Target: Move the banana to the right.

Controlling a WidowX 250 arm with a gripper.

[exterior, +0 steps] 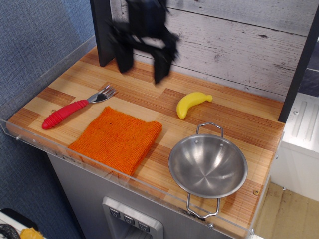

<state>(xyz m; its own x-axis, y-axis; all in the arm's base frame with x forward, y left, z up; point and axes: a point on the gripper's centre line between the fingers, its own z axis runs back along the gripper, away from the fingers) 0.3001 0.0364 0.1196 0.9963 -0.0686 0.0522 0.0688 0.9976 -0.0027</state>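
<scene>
The small yellow banana (191, 103) lies flat on the wooden counter, just behind the steel bowl, thick end toward the front left. My gripper (142, 63) is raised near the back wall, up and to the left of the banana and well apart from it. It is motion-blurred, with its two dark fingers (123, 57) spread wide and nothing between them.
A steel bowl with wire handles (208, 166) sits front right. An orange cloth (117, 138) lies front centre. A red-handled fork (75, 108) lies at the left. A dark post (103, 35) stands at the back left. A clear rim (75, 159) edges the counter front.
</scene>
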